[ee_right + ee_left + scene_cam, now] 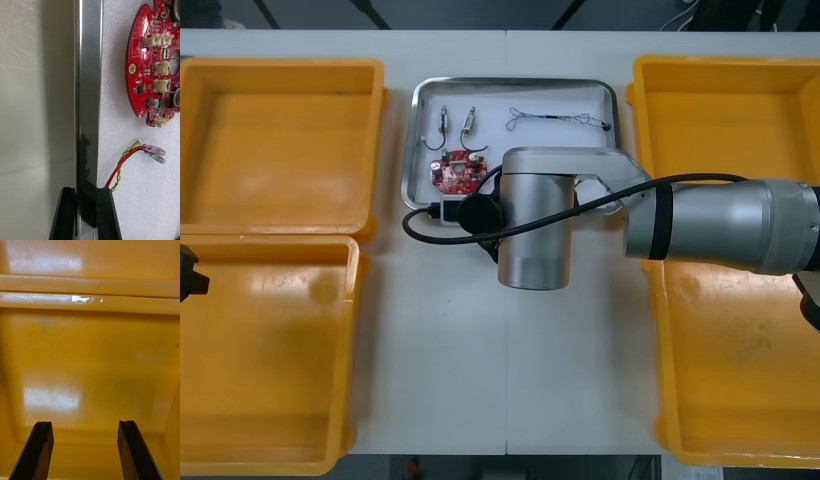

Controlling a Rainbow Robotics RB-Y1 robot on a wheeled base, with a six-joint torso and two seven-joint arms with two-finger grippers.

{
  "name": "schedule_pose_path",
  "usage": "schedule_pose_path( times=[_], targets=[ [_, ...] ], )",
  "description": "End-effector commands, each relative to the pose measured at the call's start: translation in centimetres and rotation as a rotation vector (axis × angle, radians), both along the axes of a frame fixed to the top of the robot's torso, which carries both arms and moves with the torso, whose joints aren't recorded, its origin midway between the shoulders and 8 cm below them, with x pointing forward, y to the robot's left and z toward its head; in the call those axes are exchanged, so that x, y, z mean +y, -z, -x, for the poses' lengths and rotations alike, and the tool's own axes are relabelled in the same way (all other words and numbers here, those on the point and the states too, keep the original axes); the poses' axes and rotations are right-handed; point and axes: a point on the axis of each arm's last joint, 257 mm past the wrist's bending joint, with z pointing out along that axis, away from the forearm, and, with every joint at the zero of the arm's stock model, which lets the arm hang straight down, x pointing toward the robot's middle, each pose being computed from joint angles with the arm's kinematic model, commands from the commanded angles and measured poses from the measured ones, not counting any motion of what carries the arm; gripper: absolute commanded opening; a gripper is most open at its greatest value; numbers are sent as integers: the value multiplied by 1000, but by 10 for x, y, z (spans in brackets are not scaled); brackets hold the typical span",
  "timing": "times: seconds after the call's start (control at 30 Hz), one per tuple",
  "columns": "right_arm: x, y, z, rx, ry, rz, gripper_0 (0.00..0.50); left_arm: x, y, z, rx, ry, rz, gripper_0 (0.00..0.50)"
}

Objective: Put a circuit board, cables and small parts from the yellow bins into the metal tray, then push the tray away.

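Note:
The metal tray (516,83), white inside, lies at the table's far middle. In it are a round red circuit board (457,173), two small metal parts (444,120) and a thin black cable (560,120). My right arm reaches across to the tray's near edge. In the right wrist view my right gripper (85,215) is shut on the tray's shiny rim (88,93), one finger on each side. Inside the rim lie the circuit board (150,63) and a red and yellow cable (123,167). My left gripper (86,452) hangs open over the floor of a yellow bin (90,363), holding nothing.
Two yellow bins (280,140) (265,360) stand on the left and two (725,110) (740,370) on the right. The right arm's own black hose (420,228) loops over the table just in front of the tray. My left gripper (188,272) sits at the far left edge.

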Motion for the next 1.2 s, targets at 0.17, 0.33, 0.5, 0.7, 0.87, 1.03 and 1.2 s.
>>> schedule_pose_path(
  times=[0.17, 0.33, 0.5, 0.7, 0.87, 1.03, 1.2],
  targets=[
    [12, -45, -34, -122, -63, 31, 0, 6, -13, 1, -20, 25, -46, 500],
    [18, -53, -50, -155, -78, 8, 0, 6, -13, 1, -20, 25, -46, 500],
    [23, -59, -66, -177, -91, -20, 0, 6, -13, 1, -20, 25, -46, 500],
    [30, -69, -88, -210, -108, -63, 0, 6, -13, 1, -20, 25, -46, 500],
    [37, -73, -100, -240, -135, -91, 0, 6, -13, 1, -20, 25, -46, 500],
    [46, -81, -108, -269, -178, -117, 0, 6, -13, 1, -20, 25, -46, 500],
    [54, -83, -108, -272, -199, -136, 0, 6, -13, 1, -20, 25, -46, 500]
  ],
)
